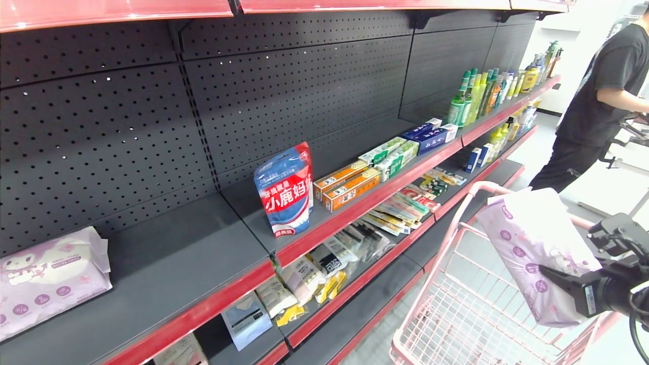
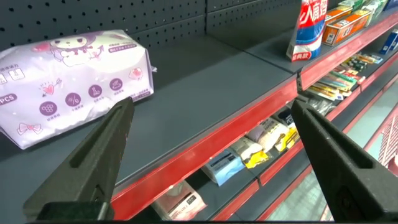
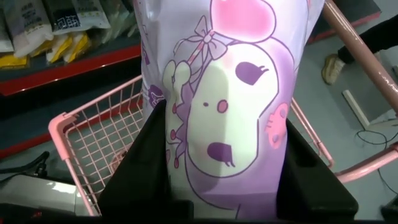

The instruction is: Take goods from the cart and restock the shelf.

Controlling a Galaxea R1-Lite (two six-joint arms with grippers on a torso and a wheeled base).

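Two purple tissue packs: first pack clamped in right gripper above one pink cart; second pack lying on shelf, just beyond left gripper, jaws spread wide.

Head view: shelf pack cut off by left edge; cart runs off bottom edge. Held pack: flanks covered by right claw, top cropped.

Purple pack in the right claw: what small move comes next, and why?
Probably carry the purple pack left, from over the cart to the bare shelf beside the matching pack. The right claw grips it, held up over the cart, and that shelf spot looks free.
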